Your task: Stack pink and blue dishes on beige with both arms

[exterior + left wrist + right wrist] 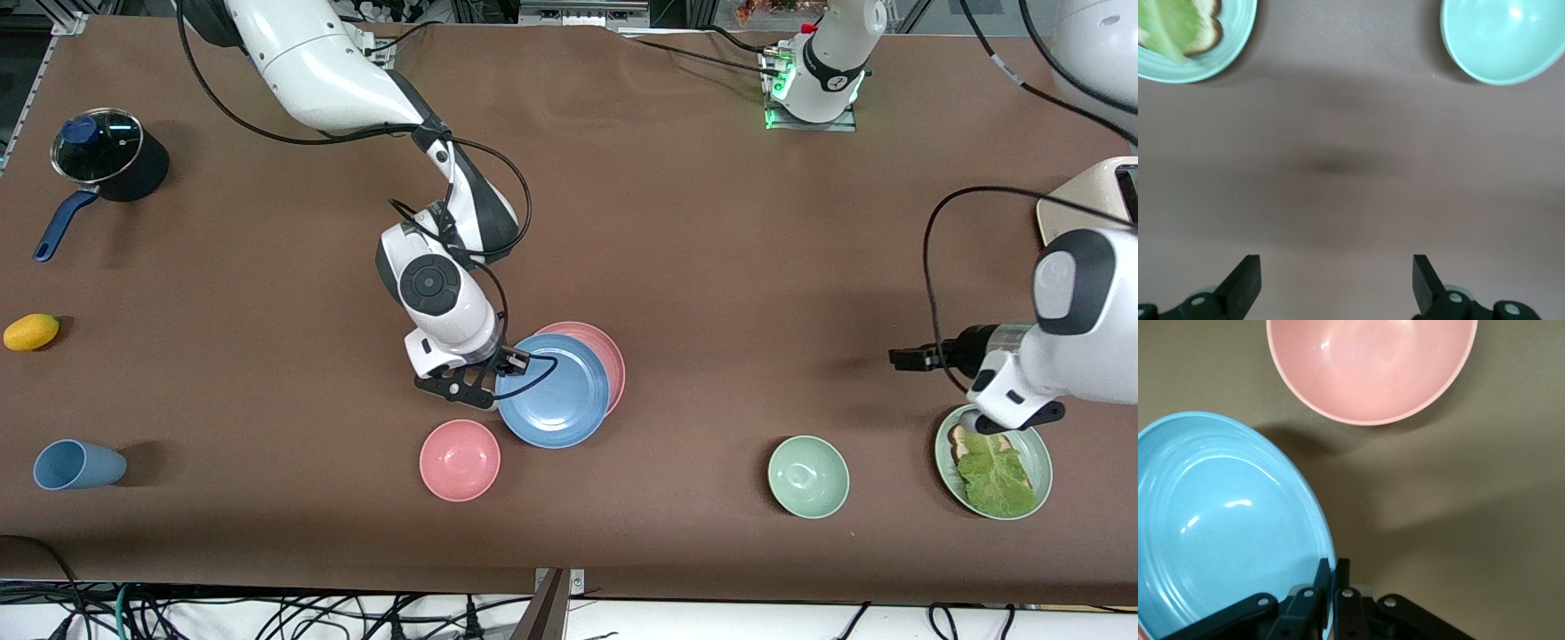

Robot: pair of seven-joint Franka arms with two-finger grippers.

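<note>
step: right gripper (508,363) clamped on blue plate (556,400) rim, over pink plate (605,356) | left gripper (900,357) gaping, empty (moving) | next: set blue plate down on pink one, let go

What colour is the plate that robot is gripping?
Light blue plate, clearest in the right wrist view.

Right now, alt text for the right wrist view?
The right gripper has its jaws shut on the rim of the blue plate, which is held tilted above the brown table. The pink bowl sits empty on the table past the plate's edge.
</note>
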